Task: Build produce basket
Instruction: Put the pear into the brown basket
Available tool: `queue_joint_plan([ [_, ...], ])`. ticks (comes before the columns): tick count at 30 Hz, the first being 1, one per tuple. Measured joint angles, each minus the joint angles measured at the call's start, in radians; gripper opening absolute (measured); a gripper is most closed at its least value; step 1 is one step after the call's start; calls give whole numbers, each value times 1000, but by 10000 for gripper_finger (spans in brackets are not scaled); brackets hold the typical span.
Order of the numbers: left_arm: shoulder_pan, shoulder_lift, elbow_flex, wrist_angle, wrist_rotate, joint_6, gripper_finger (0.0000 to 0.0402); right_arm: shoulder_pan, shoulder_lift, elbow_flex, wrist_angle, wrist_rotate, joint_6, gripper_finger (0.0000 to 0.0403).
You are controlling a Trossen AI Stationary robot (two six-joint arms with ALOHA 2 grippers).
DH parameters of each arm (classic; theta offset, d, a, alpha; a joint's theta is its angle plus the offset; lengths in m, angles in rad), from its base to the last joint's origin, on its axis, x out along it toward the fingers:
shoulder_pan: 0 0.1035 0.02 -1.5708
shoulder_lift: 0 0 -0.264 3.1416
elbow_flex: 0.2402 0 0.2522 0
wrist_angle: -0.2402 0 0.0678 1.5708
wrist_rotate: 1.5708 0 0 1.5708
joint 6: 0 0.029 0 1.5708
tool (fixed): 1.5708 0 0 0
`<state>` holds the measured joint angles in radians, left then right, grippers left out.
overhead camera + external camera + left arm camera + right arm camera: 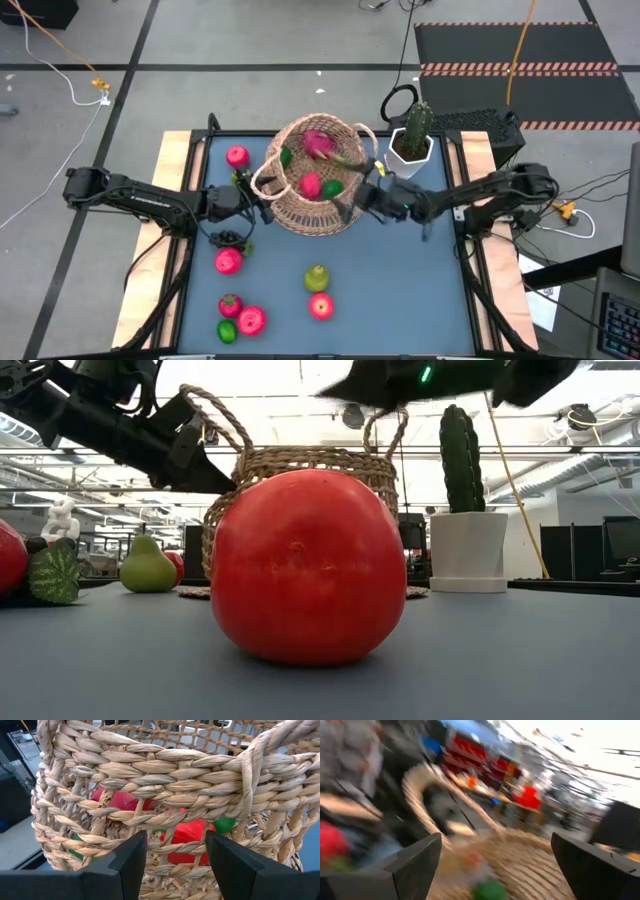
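The tan woven basket (pixel 315 180) stands at the table's middle, toward the far side, and shows in the low view (pixel 300 465) behind a big red apple (pixel 308 565). Inside it lie a pink dragon fruit (pixel 320 143), a red apple (pixel 310 185) and green limes (pixel 287 157). My left gripper (pixel 262 207) is open at the basket's left wall, below its loop handle (pixel 265 180); in its wrist view the wicker wall (pixel 175 815) fills the picture just past the fingers. My right gripper (pixel 358 197) is open at the basket's right side; its wrist view is blurred. My left gripper comes level from the table's left at the basket's outer wall (pixel 175 860), high up, with its open fingers (pixel 132 857) close against the wicker. Whether they touch it, I cannot tell. My right gripper touches nothing that I can see.
On the near half lie loose red apples (pixel 228 260) (pixel 320 305) (pixel 250 320), a pear (pixel 317 278), a lime (pixel 227 330) and dark grapes (pixel 232 238); another apple (pixel 237 156) lies far left. A cactus in a white pot (pixel 413 135) stands right of the basket.
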<state>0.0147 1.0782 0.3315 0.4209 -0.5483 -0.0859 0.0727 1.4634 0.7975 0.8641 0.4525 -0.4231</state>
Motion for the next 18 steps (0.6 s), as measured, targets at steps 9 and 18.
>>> queue_joint_plan([
  [9, 0, 0, 1, -26, 0, -23, 205, 191, -32, 1, -116, -227, 364, 355],
  [18, 0, 0, 1, -4, -2, -73, 205, 258, 193, 1, -140, -290, 624, 325],
])
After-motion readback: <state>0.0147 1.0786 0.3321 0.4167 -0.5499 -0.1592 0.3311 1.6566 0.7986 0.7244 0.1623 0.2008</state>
